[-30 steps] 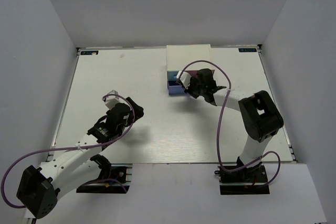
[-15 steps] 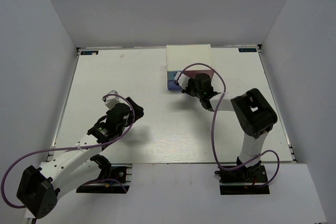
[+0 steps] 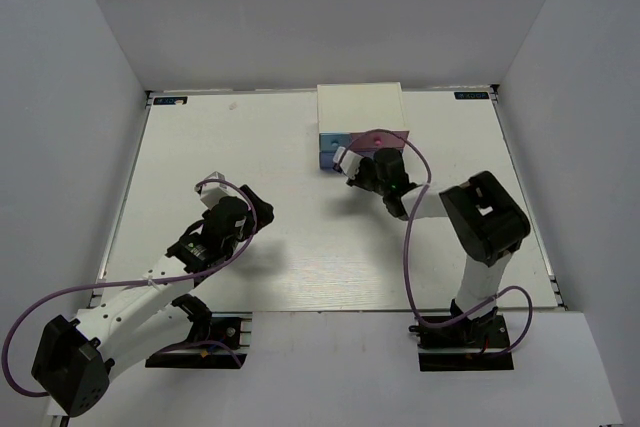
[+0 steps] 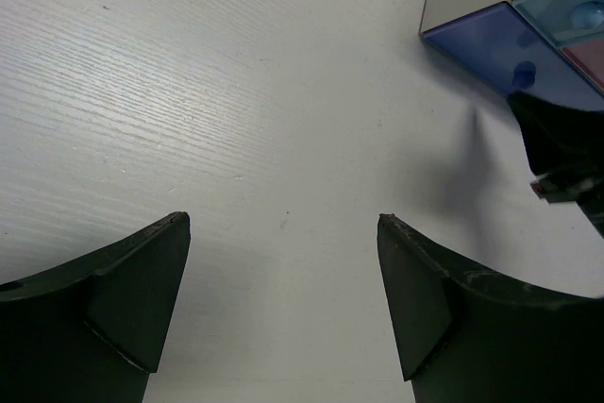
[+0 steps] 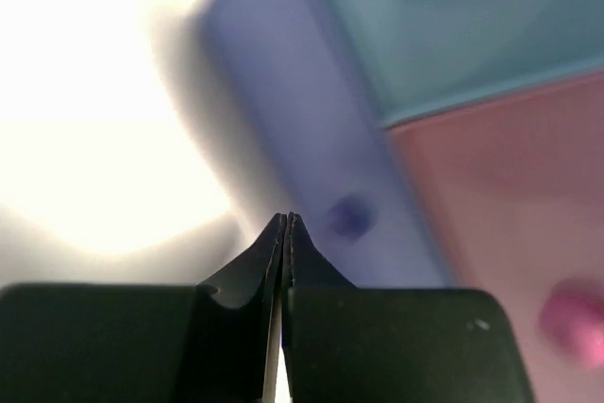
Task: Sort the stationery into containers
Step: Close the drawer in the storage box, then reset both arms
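My right jaws, clenched on nothing, point at the purple drawer (image 5: 274, 92) beside its knob (image 5: 347, 217), in the drawer unit (image 3: 360, 107) at the tabletop's (image 3: 250, 147) far edge. My left jaws hang released. I judge that pressing squarely should avoid jamming it.

The white boxy plastic drawer unit (image 3: 360, 105), upper centre of the top view, is showing a plain white top. In the right wrist view, the light blue translucent drawer front (image 5: 472, 35) is appearing upper right, the pink drawer front (image 5: 472, 186) with its deeper pink round knob (image 5: 571, 318) lower right, and the purple-blue drawer front (image 5: 274, 92) with its dark blue knob (image 5: 349, 217) at centre. The white table surface (image 4: 189, 92) is displaying fine parallel grain lines. The left gripper (image 4: 281, 221) and right gripper (image 5: 286, 219) are showing black. A purple cable (image 3: 407, 262) is trailing along the white-and-black right arm (image 3: 485, 217).
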Tool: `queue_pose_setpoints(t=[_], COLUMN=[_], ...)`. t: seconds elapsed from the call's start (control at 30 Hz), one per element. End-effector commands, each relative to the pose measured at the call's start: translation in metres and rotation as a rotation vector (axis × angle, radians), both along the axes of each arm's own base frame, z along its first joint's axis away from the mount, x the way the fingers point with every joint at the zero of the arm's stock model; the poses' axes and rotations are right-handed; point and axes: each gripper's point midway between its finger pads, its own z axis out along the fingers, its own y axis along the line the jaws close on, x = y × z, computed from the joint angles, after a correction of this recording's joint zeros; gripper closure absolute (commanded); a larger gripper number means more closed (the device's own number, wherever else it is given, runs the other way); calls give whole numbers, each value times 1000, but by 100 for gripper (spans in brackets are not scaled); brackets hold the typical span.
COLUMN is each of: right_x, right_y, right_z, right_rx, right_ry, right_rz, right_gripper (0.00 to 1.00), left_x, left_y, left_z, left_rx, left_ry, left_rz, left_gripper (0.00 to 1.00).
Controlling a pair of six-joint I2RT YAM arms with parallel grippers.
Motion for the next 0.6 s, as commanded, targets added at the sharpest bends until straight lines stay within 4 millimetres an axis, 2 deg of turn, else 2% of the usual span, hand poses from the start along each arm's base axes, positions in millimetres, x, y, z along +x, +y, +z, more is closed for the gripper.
queue_pose_setpoints(t=[0.0,0.03,0.07,0.1,0.13,0.17,0.2,0.23,0.27,0.3,0.33,0.4,0.43,0.57], right_x=[-45,-65,-88,-96,-106,-107,-112,-110,-102,-94,-93,-83,-86,-81], right_y=[24,21,36,38,42,44,46,47,47,46,43,44,41,38], right_z=[38,21,34,39,38,41,39,40,44,45,43,57,55,69], right_rx=[108,89,144,193,214,238,309,320,342,393,392,420,429,459], right_ry=[37,125,157,217,287,320,441,491,513,570,595,596,635,619], right_rz=[248,285,415,415,424,410,338,290,248,135,93,53,22,-23], right_gripper=[100,100,88,78,61,10,9,9,9,9,9,9,9,9], left_x=[2,2,2,2,2,2,2,2,2,2,2,3,2,2], left_y=[2,2,2,2,2,2,2,2,2,2,2,1,-1,-1], left_z=[3,3,3,3,3,3,3,1,1,1,1,3,3,3], left_rx=[6,6,6,6,6,6,6,11,11,11,11,6,1,1], left_ry=[-10,-10,-10,-10,-10,-10,-10,-3,-3,-3,-3,-10,-7,-7], left_rz=[4,4,4,4,4,4,4,4,4,4,4,4,-4,-4], left_gripper=[10,10,10,10,10,10,10,10,10,10,10,10,10,10])
